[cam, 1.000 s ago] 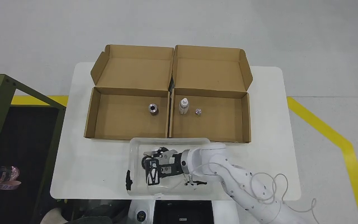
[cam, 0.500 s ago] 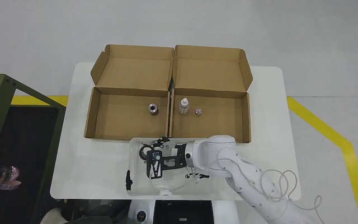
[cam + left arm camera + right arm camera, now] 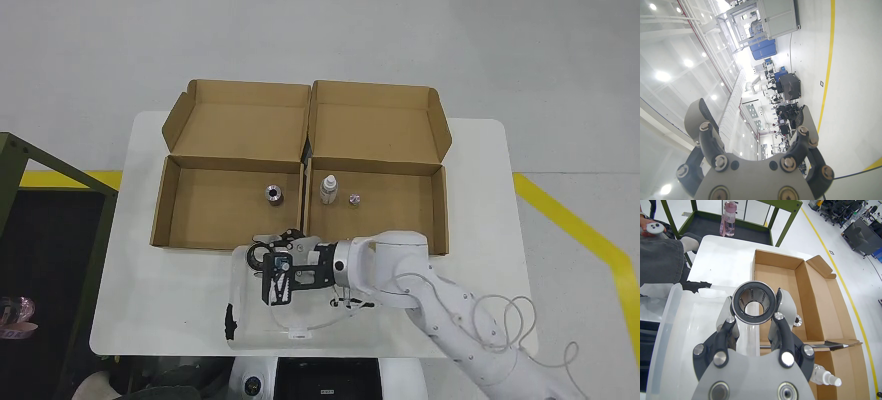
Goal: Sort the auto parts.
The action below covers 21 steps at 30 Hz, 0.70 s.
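Observation:
My right gripper (image 3: 754,300) is shut on a linear bearing (image 3: 754,302), a steel cylinder with a black end ring and a hollow bore. In the top view the right gripper (image 3: 264,256) holds the bearing (image 3: 261,253) over the far left corner of the clear plastic bin (image 3: 300,335), just short of the left cardboard box (image 3: 200,215). A round metal part (image 3: 272,194) lies in that box. The right cardboard box (image 3: 405,215) holds a white bottle (image 3: 328,189) and a small metal part (image 3: 353,199). My left gripper (image 3: 751,109) is open, holds nothing and faces the hall.
Both boxes have their lids folded back towards the far side of the white table (image 3: 470,180). A strip of black tape (image 3: 694,286) sits on the bin's rim. A green cart (image 3: 730,231) with a pink bottle (image 3: 728,219) stands beside the table.
The right gripper has risen out of the bin with the bearing and moved towards the bin's far edge, nearer the left box.

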### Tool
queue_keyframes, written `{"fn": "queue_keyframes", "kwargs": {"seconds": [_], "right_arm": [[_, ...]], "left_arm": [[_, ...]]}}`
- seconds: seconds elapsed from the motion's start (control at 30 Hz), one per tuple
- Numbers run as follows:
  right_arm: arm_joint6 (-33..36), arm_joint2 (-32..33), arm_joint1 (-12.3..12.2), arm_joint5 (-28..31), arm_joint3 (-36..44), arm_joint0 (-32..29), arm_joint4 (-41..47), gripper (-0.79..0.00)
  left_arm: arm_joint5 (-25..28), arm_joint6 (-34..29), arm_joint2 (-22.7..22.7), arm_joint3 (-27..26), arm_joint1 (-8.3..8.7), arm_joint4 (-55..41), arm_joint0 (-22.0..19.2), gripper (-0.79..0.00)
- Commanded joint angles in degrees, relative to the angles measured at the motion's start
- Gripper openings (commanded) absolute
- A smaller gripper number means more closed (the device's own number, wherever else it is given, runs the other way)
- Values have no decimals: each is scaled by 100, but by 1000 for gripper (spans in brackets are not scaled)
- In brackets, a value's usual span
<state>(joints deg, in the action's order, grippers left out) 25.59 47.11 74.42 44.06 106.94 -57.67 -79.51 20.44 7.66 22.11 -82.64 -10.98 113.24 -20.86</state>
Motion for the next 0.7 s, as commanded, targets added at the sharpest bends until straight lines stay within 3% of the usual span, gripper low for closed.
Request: {"fn": "queue_keyframes", "kwargs": {"seconds": [0.0, 0.67], "right_arm": [[-5, 8, 3, -16, -12, 35, 18, -785], [-39, -78, 141, -385, -767, 708, 289, -785]], "left_arm": [[0, 0, 0, 0, 0, 0, 0, 0], [0, 0, 0, 0, 0, 0, 0, 0]]}}
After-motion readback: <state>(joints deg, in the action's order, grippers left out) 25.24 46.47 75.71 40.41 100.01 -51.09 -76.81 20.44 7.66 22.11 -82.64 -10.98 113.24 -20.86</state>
